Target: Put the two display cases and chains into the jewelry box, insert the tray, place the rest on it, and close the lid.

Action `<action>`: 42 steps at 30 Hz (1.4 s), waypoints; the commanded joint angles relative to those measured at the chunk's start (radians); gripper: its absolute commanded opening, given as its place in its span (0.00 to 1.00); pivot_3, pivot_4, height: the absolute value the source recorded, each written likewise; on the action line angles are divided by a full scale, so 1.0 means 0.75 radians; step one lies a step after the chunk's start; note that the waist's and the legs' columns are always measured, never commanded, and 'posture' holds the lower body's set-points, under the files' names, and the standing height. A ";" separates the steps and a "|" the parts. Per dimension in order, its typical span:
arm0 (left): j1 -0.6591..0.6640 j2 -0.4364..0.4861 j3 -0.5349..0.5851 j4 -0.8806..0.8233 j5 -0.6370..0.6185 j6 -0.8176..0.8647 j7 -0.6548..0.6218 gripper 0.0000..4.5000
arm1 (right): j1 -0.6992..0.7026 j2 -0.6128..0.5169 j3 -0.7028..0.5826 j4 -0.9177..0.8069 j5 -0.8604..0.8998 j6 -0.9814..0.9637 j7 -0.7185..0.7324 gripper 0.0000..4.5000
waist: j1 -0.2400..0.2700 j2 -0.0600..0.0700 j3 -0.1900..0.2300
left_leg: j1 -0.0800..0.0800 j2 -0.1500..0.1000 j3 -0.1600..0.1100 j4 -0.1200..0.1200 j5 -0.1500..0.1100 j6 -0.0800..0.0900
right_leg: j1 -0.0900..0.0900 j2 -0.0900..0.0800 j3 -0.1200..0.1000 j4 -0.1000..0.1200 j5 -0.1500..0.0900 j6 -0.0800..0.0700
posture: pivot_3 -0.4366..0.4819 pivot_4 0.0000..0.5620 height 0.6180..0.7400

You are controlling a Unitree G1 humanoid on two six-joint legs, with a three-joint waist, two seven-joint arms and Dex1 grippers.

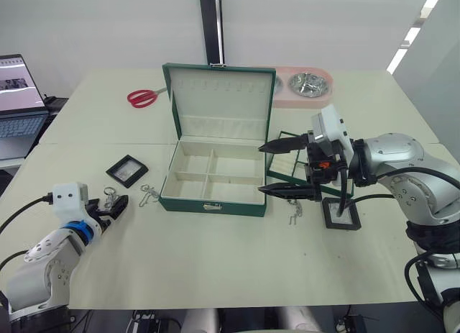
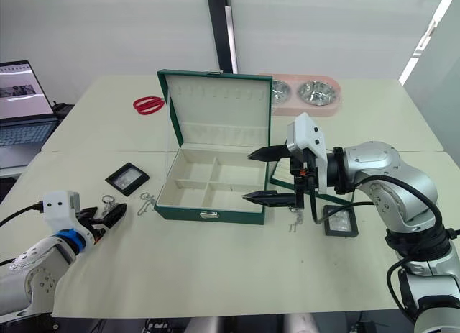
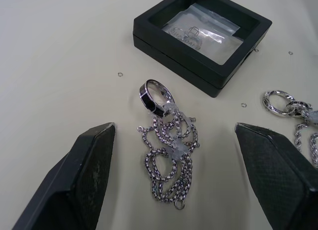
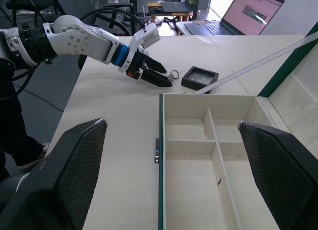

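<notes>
The jewelry box (image 1: 215, 176) stands open and empty at bench centre, both display cases (image 1: 126, 170) and the chains (image 3: 169, 158) lie outside it, the tray (image 2: 307, 191) is not inserted, and the left gripper (image 1: 115, 211) and right gripper (image 1: 279, 169) both hold fingers wide apart, gripping nothing.

The chain (image 3: 169, 158) is shiny silvery metal with a polished ring. The display case (image 3: 202, 38) has a matt black frame. The jewelry box (image 1: 215, 160) shows soft cream lining.
</notes>
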 commanded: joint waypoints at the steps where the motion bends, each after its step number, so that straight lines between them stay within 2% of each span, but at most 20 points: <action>1: 0.001 0.000 0.011 0.002 -0.009 0.017 -0.001 0.88 | -0.014 -0.007 -0.038 -0.043 0.027 0.008 -0.011 1.00 | 0.000 0.000 0.000 | 0.000 0.000 0.000 0.000 0.000 0.000 | 0.000 0.000 0.000 0.000 0.000 0.000 | 0.48 0.27 1.00; 13: 0.013 -0.008 -0.013 0.004 0.000 0.028 0.000 0.88 | -0.009 -0.015 -0.036 -0.048 0.024 0.014 -0.007 1.00 | 0.000 0.000 0.000 | 0.000 0.000 0.000 0.000 0.000 0.000 | 0.000 0.000 0.000 0.000 0.000 0.000 | 0.48 0.27 1.00; 16: 0.006 -0.008 -0.013 0.012 -0.001 0.027 0.000 0.77 | -0.005 -0.015 -0.035 -0.049 0.020 0.010 -0.006 1.00 | 0.000 0.000 0.000 | 0.000 0.000 0.000 0.000 0.000 0.000 | 0.000 0.000 0.000 0.000 0.000 0.000 | 0.48 0.27 1.00; 27: 0.014 -0.019 -0.009 0.000 -0.007 0.035 0.004 0.02 | -0.004 -0.016 -0.031 -0.045 0.013 0.004 -0.002 1.00 | 0.001 0.000 0.000 | 0.000 0.000 0.000 0.000 0.000 0.000 | 0.001 0.000 0.000 -0.001 0.000 0.000 | 0.48 0.27 1.00; 42: 0.018 -0.036 0.001 -0.009 -0.001 0.013 0.025 0.00 | -0.005 -0.015 -0.020 -0.032 -0.004 -0.013 0.007 1.00 | 0.001 0.000 0.000 | 0.001 0.000 0.000 0.000 0.000 0.000 | 0.002 0.000 0.000 -0.001 0.000 0.000 | 0.48 0.27 1.00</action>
